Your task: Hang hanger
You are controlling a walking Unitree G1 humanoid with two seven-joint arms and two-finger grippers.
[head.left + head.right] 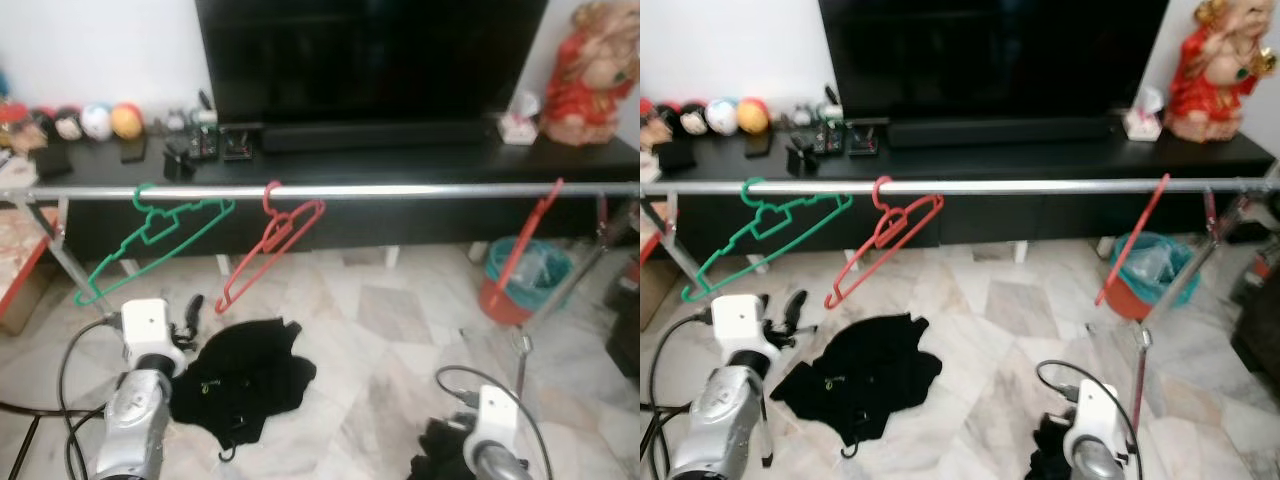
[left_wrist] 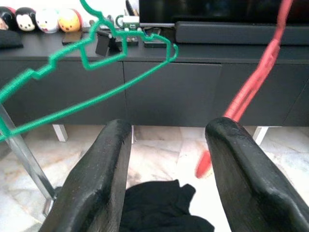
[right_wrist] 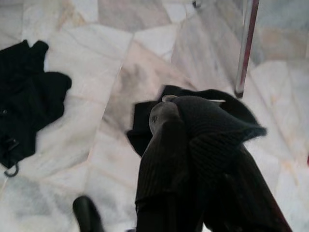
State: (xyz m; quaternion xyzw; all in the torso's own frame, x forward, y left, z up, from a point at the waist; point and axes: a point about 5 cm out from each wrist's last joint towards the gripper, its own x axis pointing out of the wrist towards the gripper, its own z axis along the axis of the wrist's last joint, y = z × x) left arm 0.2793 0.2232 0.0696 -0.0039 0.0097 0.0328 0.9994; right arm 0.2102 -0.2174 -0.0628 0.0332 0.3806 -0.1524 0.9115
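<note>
While the left tool (image 2: 166, 174), low in frame, gapes empty, the right tool (image 3: 169, 159) clenches black cloth (image 3: 212, 130); its hanger's hook is hidden and could snag or miss the rail (image 1: 400, 189).

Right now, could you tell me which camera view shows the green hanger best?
The left eye view: the green hanger shows whole, hooked on the rail. The right eye view matches; the left wrist view crops it; the right wrist view faces the floor.
</note>
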